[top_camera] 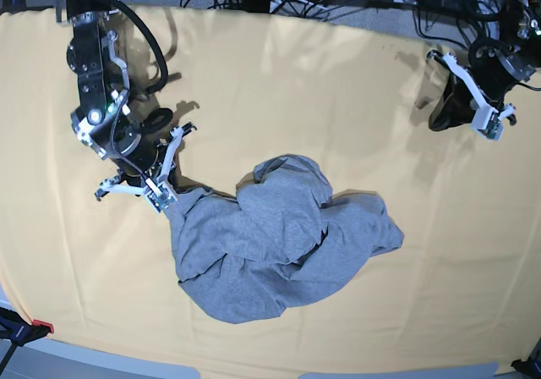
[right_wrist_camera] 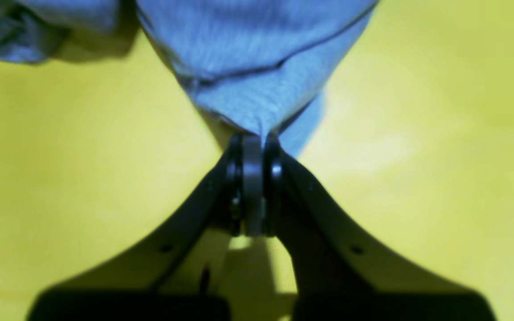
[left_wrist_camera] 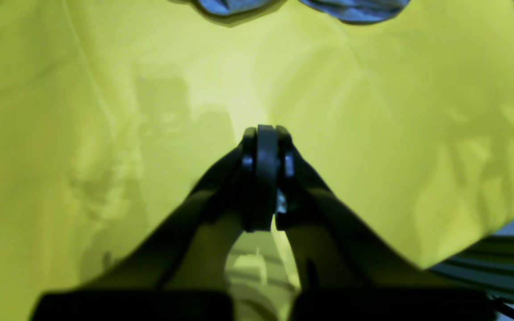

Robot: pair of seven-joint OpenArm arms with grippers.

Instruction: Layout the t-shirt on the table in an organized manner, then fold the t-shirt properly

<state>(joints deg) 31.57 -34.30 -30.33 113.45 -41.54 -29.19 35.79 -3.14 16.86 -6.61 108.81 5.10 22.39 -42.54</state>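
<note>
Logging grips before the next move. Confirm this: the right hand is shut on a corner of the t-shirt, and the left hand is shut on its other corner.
Half right. The right hand is shut on the t-shirt. The left hand is shut too, but on nothing: the left wrist view shows it over the bare table, apart from the shirt.

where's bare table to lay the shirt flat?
Bare pale yellow-orange cloth table: the wide far band between the two arms, and the strip right of the crumpled heather-grey t-shirt. Crowded at left, where the right end effector pinches the shirt's corner.
</note>
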